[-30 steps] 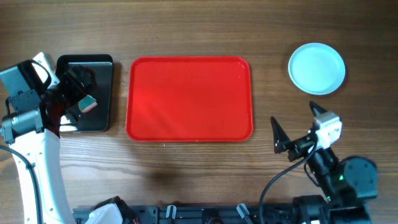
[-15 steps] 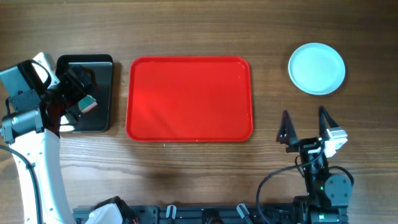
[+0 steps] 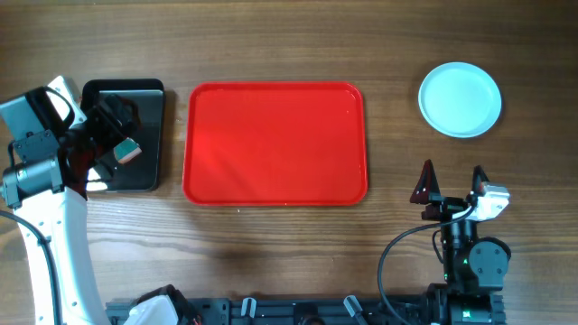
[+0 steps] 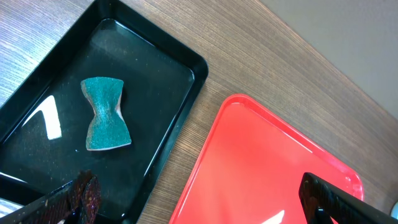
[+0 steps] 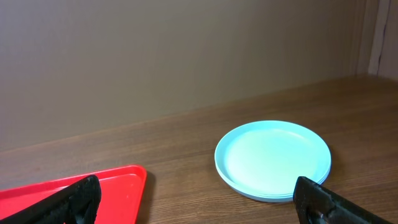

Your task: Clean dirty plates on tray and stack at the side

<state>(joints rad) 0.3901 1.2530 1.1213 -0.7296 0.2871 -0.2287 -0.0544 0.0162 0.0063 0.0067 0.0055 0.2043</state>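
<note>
The red tray lies in the middle of the table with nothing on it; its corner also shows in the right wrist view and the left wrist view. The pale blue plates sit stacked on the wood at the far right, layered rims showing, no smears visible. My right gripper hovers open and empty near the front edge, below the plates. My left gripper is open and empty over the black tray.
A glossy black tray stands left of the red tray, holding a teal sponge. The left arm's white links run down the left edge.
The right arm has come down lower and turned its open gripper to face the plates. The left arm has not moved.
</note>
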